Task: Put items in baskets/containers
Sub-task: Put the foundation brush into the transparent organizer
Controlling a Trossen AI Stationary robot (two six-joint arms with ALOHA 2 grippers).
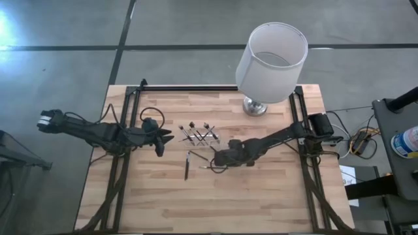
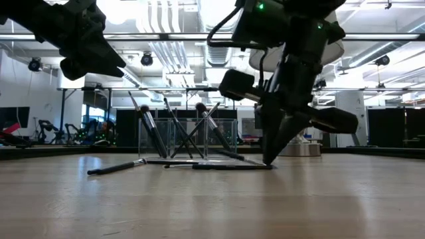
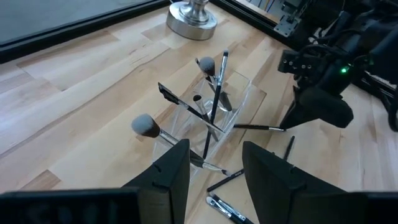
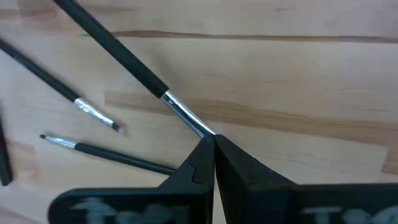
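Right pincer (image 1: 212, 161) low at frame centre, tips pinched on a brush (image 4: 134, 71) lying on the desk (image 1: 261, 202); clear tray (image 1: 199, 135) just above-left, brushes standing inside — left pincer (image 1: 166, 137) hovers beside it, fingers apart, empty.

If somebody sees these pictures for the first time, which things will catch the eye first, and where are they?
First, the big white lamp at the table's far edge, right of centre. Next, the clear container mid-table with several makeup brushes leaning crosswise in it, and more brushes lying on the wood beside it. Then the right gripper, low at the table, jaws pinched on a loose brush, while the left gripper hovers open to the container's left.
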